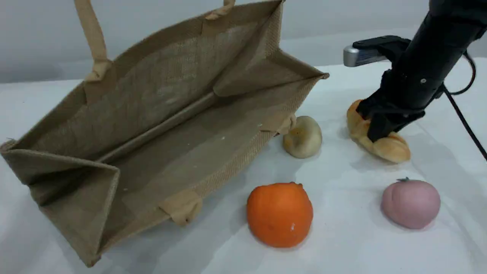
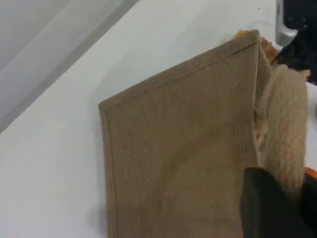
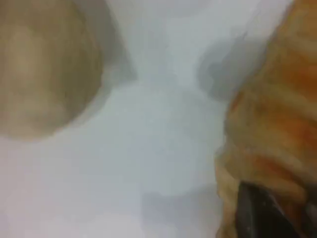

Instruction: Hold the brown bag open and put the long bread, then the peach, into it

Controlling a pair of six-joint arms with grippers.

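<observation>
Brown bag (image 1: pixel 152 87): seen lying on its side across the nine o'clock half of the table (image 1: pixel 342 247), mouth gaping toward the camera, upper wall lifted clear of the lower one.
Handle (image 1: pixel 91 38): the upper one is drawn straight up toward twelve o'clock and out of the scene view.
Left gripper (image 2: pixel 270 208): closed, and taken to be on the brown bag, since the beige handle is pressed right beside its dark fingertip in the left wrist view.
Long bread (image 1: pixel 392 146): found flat on the table at three o'clock, outside the bag, its length running from ten to four o'clock.
Right gripper (image 1: pixel 376 131): lowered onto the middle of the long bread, one finger laid against its near side; whether the loaf is actually pinched cannot be told.
Peach (image 1: pixel 411 203): left alone at five o'clock of the bread, untouched.
Orange fruit (image 1: pixel 279 214): parked at nine o'clock of the peach.
Pale bun (image 1: pixel 303 137): tucked against the bag's edge, at nine o'clock of the bread.
</observation>
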